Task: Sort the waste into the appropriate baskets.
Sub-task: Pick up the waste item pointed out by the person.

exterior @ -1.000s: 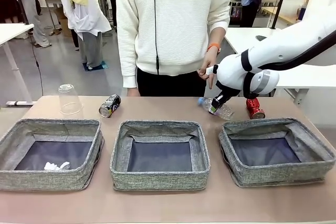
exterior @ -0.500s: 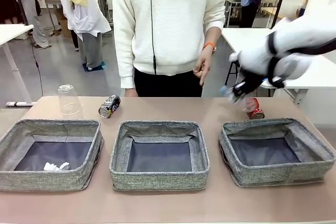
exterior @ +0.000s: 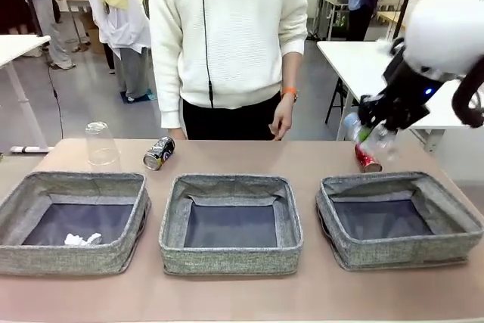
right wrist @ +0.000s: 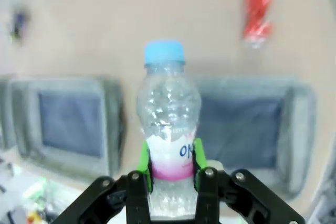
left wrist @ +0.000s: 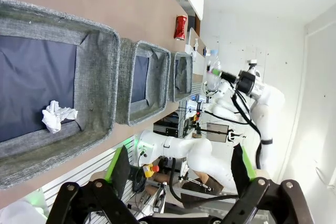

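Note:
My right gripper [exterior: 372, 132] is shut on the clear plastic bottle [exterior: 363, 135], holding it in the air above the red can [exterior: 367, 160] behind the right basket [exterior: 393, 180]. In the right wrist view the green pads [right wrist: 144, 162] squeeze the bottle [right wrist: 169, 114] at its pink label, blue cap pointing away. The paper ball [exterior: 82, 240] lies in the left basket [exterior: 76, 179]. The middle basket [exterior: 231, 181] holds nothing. A black-silver can [exterior: 158, 153] and an upturned clear cup [exterior: 100, 144] rest behind the left basket. My left gripper [left wrist: 179, 163] is open, raised off to the side of the left basket.
A person in a white sweater stands at the far side, one hand [exterior: 281, 122] hanging just above the table edge. Bare tabletop runs behind the middle basket and in front of all three. A white table [exterior: 355, 58] stands behind on the right.
My right arm has lifted the bottle off the table and carried it up and to the right. The person has shifted left and drawn the hand back.

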`<action>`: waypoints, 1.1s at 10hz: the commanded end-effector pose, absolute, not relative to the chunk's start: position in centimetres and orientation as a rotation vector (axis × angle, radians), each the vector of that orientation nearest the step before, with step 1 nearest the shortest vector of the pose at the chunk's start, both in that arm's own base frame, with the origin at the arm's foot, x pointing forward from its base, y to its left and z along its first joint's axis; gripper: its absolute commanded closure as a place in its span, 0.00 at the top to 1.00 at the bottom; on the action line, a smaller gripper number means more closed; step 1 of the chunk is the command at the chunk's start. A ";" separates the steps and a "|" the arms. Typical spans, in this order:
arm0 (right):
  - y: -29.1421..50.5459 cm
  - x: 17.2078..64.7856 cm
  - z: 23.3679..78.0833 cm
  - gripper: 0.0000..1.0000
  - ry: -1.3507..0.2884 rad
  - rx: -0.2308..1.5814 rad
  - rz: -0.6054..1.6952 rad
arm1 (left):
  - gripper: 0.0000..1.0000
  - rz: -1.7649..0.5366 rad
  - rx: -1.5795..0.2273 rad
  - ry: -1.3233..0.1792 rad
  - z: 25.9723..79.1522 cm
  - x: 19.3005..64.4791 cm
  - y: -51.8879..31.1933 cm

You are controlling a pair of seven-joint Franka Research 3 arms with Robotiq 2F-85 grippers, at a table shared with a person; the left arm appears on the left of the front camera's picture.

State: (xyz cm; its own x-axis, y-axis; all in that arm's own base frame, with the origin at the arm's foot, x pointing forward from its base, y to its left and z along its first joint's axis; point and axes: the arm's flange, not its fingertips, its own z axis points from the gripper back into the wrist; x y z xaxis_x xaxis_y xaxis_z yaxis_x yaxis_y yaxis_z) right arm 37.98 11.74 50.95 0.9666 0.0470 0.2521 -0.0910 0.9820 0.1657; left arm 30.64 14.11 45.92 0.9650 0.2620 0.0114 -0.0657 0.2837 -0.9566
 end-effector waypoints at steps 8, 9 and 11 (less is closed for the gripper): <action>27.8 40.4 56.0 0.35 -0.015 0.207 -0.154 | 1.00 0.207 -1.281 -0.193 46.0 30.7 14.2; 31.1 40.2 58.7 0.35 0.037 0.169 -0.280 | 1.00 0.207 -1.281 -0.193 46.0 30.7 14.2; 34.9 38.4 62.4 0.35 0.013 0.132 -0.219 | 1.00 0.207 -1.281 -0.193 46.0 30.7 14.2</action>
State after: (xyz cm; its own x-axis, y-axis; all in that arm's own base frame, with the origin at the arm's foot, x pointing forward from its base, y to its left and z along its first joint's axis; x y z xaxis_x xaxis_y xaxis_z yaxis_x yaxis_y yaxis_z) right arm 37.30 33.16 60.61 0.9734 -0.2278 -0.0263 0.2289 0.9584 0.1703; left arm 30.66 14.08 45.89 0.9652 0.2612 0.0104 -0.0667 0.2844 -0.9564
